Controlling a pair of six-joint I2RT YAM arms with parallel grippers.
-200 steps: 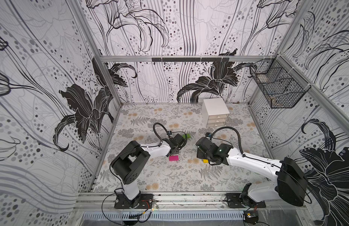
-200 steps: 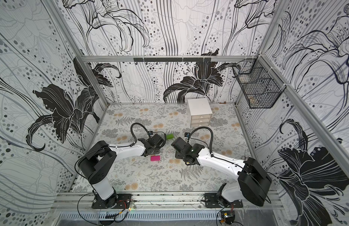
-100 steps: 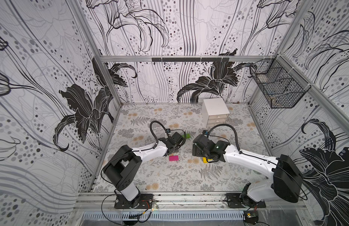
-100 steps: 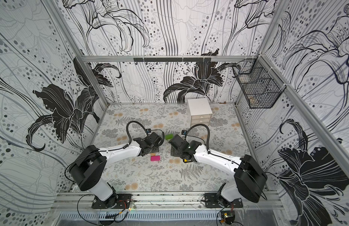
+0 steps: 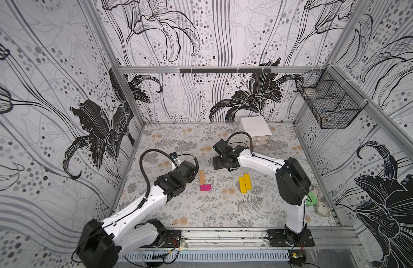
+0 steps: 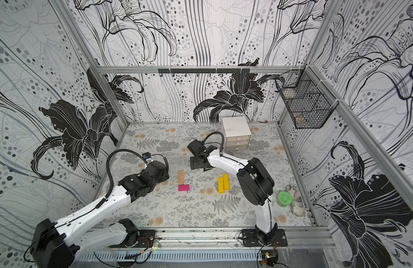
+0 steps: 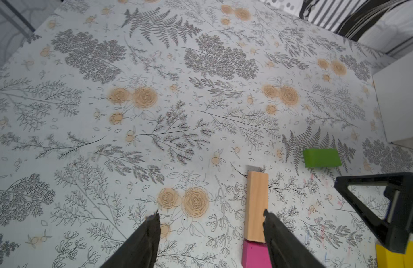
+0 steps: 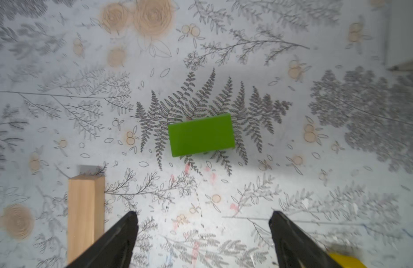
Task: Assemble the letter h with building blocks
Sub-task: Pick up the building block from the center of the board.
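- Two pincers just opened, empty: left pincer (image 7: 210, 215) beside tan block (image 7: 256, 206), right pincer (image 8: 204, 217) over green block (image 8: 200, 135).
- Tan block lies released, touching pink block (image 7: 254, 254); green block, past its far end, likely next.

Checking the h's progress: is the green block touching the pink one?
No, the green block lies alone, well apart from the pink block.
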